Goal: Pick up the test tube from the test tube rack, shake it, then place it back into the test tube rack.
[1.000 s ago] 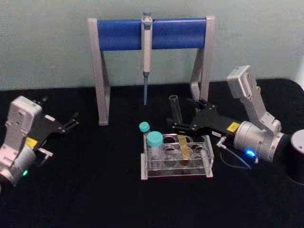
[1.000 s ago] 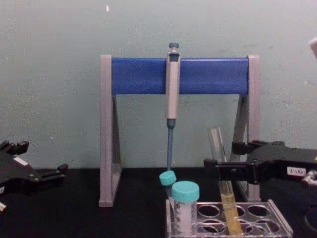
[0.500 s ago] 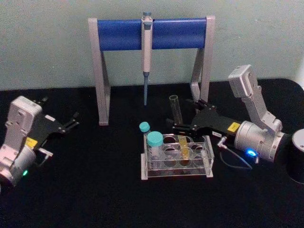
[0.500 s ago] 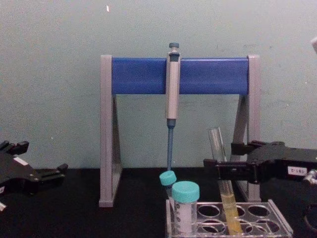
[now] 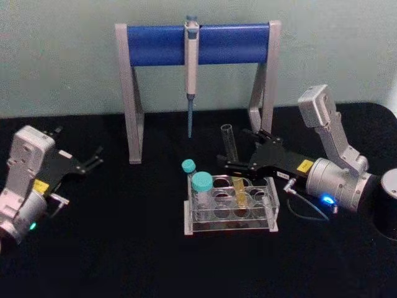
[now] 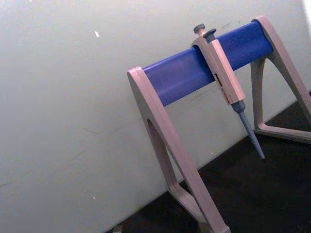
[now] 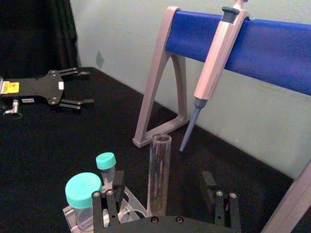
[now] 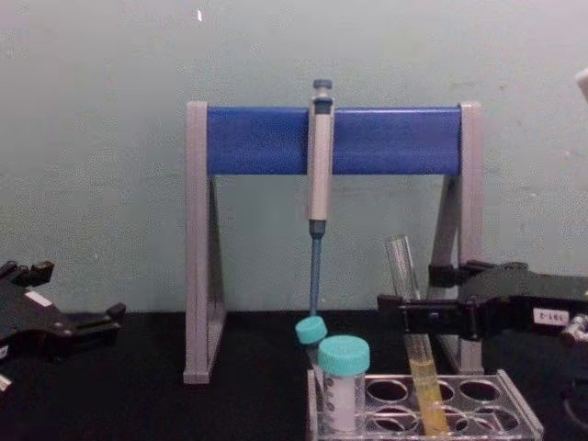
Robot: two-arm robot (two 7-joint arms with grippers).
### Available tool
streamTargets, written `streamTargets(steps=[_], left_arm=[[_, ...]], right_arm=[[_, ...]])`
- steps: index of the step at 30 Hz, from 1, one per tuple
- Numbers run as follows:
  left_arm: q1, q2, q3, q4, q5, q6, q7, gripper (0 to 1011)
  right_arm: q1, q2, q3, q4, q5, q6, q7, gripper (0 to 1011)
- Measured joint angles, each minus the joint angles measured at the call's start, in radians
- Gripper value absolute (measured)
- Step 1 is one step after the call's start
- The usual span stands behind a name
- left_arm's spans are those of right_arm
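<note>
1. While the test tube [image 5: 232, 152] stands tilted in a hole of the test tube rack [image 5: 231, 227], lower centre of the head view, yellow liquid [image 5: 239, 190] fills its lower part.
2. Right gripper [image 7: 164, 187]: jaws wide, straddling the tube's clear upper part with gaps on both sides; nothing held.
3. Left gripper [image 5: 92, 159]: far left of frame, jaws open, empty.
</note>
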Motion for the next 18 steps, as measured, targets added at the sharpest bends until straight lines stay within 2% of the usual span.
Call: streamTargets(steps=[2,9,10,13,14,18], left_arm=[[0.0,0.0,0.0,0.0,0.0,0.0,0.0,1001],[0.0,0.0,0.0,0.0,0.0,0.0,0.0,1001],[0.0,0.0,0.0,0.0,0.0,0.0,0.0,1002],[0.0,0.0,0.0,0.0,0.0,0.0,0.0,1001],[0.0,0.0,0.0,0.0,0.0,0.0,0.0,1001],[0.0,0.0,0.0,0.0,0.0,0.0,0.0,1001]], right_arm=[[0.0,0.0,0.0,0.0,0.0,0.0,0.0,1000],[0.0,0.0,0.0,0.0,-0.001,0.0,-0.001,860],[0.0,0.0,0.0,0.0,-0.001,0.0,-0.001,800],[0.0,0.0,0.0,0.0,-0.001,0.0,-0.001,742],[0.0,0.0,0.0,0.0,-0.001,0.0,-0.001,686],[0.0,0.0,0.0,0.0,-0.001,0.0,-0.001,566]])
